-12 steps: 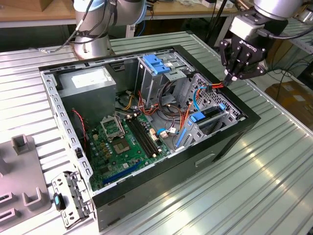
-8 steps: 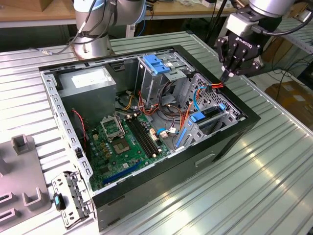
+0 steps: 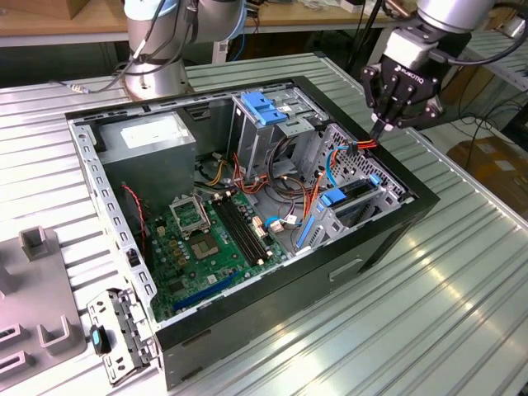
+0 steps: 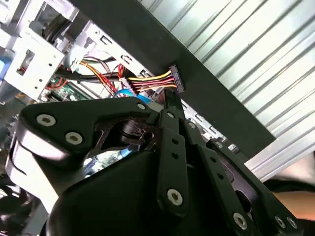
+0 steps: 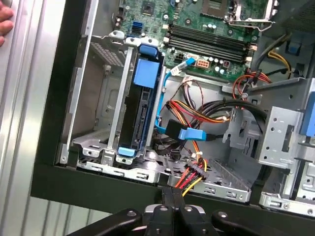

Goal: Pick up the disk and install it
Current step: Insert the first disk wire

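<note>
The disk (image 5: 140, 109) stands on edge in the drive bay at the case's front corner, a dark slab with blue plastic rails; in the exterior view the disk (image 3: 350, 195) sits low in the case on the exterior view's right. My gripper (image 3: 381, 130) hovers just above that corner, beside the case wall. In both wrist views the gripper (image 5: 173, 192) (image 4: 170, 98) is shut on a black power connector (image 4: 175, 81) with red, yellow and black wires (image 5: 193, 173), held over the case rim and apart from the disk.
The open computer case (image 3: 388, 239) lies on a ribbed metal table. Inside are a grey power-supply box (image 3: 150, 142), a metal cage with a blue top (image 3: 264, 107), the motherboard (image 3: 206, 243) and loose cables with a blue plug (image 5: 190, 133). Grey fixtures (image 3: 37, 289) lie at the left. A hand (image 5: 5, 22) shows near the case.
</note>
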Robot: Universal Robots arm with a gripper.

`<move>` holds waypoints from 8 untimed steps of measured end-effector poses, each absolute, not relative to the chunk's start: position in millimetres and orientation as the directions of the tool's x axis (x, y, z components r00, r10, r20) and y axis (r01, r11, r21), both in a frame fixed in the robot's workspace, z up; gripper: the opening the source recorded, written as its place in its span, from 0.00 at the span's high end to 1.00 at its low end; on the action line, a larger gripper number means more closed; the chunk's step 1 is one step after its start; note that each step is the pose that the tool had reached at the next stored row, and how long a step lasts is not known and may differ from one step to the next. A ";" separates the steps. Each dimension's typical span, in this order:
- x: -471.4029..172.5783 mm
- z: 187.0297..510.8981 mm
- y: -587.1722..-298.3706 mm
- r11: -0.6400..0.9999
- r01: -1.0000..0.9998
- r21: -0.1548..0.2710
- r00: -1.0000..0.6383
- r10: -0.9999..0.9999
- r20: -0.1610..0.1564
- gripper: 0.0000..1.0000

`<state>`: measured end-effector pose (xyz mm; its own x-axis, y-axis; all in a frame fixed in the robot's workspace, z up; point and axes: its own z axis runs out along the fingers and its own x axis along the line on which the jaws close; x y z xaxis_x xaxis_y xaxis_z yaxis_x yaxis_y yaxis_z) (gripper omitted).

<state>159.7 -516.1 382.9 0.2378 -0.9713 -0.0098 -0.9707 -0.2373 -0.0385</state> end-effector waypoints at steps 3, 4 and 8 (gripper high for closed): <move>171.5 381.0 -514.9 -0.251 -0.967 -0.038 0.251 -0.968 -0.010 0.89; 172.9 380.4 -514.8 -0.259 -0.965 -0.039 0.259 -0.966 -0.010 0.89; 172.9 376.9 -514.8 -0.380 -0.924 -0.039 0.381 -0.925 -0.010 0.89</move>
<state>172.9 -514.8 376.9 0.3810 -0.9245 -0.0099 -0.9240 -0.3804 -0.0385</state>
